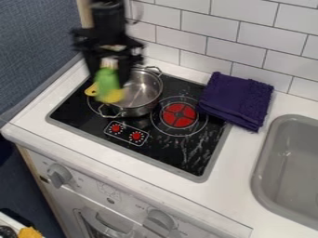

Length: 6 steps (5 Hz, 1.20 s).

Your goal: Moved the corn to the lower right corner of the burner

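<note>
White worktop (227,197) carries the black cooktop (162,149), whose back left corner is partly hidden behind the arm (107,23) and pot. Blurred and cut off by the top edge, the arm hangs steeply there, its gripper (110,76) pointing down. A purple cloth (236,99) overlaps the cooktop's right edge. The corn (108,83), smeared green above and yellow below, hangs upright beneath the gripper, clasped between fingers parted by about its width, and hides part of the metal pot (138,111). A small yellow shape (91,89) beside the corn is too blurred to name.
</note>
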Each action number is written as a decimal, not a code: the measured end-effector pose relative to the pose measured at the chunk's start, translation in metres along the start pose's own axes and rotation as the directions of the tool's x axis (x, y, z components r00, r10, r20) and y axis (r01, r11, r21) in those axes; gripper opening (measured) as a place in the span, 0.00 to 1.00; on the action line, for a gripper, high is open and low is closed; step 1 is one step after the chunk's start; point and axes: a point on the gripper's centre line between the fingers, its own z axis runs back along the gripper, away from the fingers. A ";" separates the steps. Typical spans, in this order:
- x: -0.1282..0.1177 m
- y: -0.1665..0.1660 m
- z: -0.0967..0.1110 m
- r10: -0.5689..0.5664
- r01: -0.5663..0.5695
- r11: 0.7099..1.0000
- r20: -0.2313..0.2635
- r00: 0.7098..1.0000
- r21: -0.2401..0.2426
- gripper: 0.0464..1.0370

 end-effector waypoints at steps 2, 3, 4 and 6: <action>0.032 -0.096 -0.033 -0.200 0.173 0.944 -0.070 0.977 -0.281 0.61; 0.035 -0.116 -0.054 -0.273 0.231 0.929 -0.112 0.956 -0.290 0.60; 0.032 -0.118 -0.059 -0.305 0.266 0.928 -0.120 0.945 -0.260 0.61; 0.012 -0.122 -0.061 -0.328 0.301 0.934 -0.133 0.935 -0.191 0.65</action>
